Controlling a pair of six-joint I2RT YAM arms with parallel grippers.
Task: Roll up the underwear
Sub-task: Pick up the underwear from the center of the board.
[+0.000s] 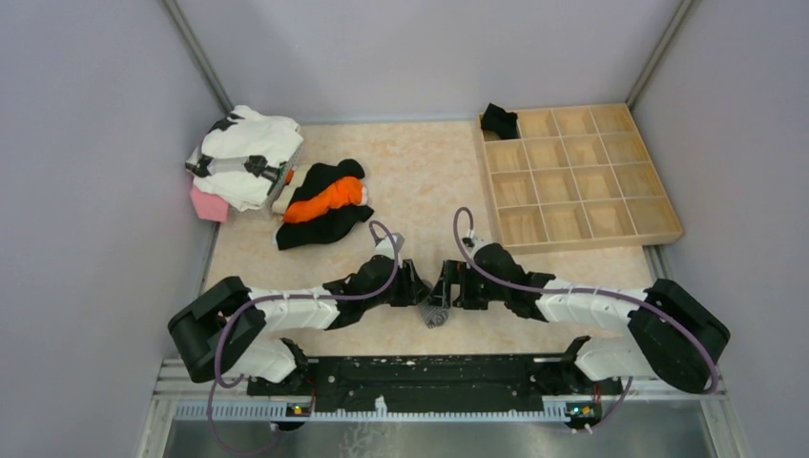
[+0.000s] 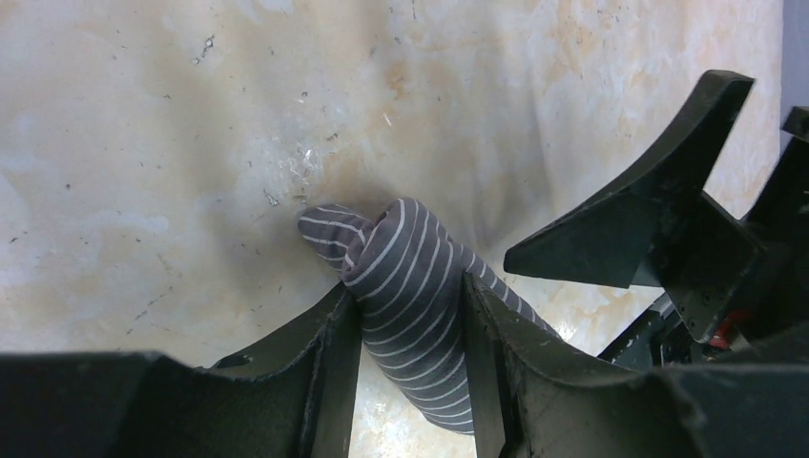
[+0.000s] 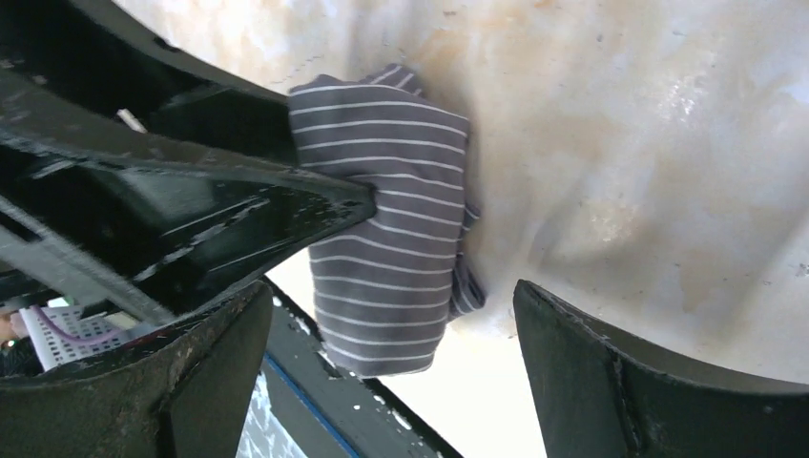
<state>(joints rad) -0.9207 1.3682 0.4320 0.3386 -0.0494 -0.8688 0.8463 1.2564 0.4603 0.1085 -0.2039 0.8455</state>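
Grey cloth with thin white stripes makes up one underwear, and it is rolled into a fat little roll. The left hand is about half open and squeezes the roll between its two fingers, one on each side. The end of the roll pokes out past the fingertips and rests on the pale surface, near the front edge, between the two arms.

The right hand is wide open and holds nothing. Its fingers stand on both sides of the roll with gaps.

The black underwear sits well apart, in the far left corner box of the wooden tray. A black and orange heap and some white clothes lie at the far left.
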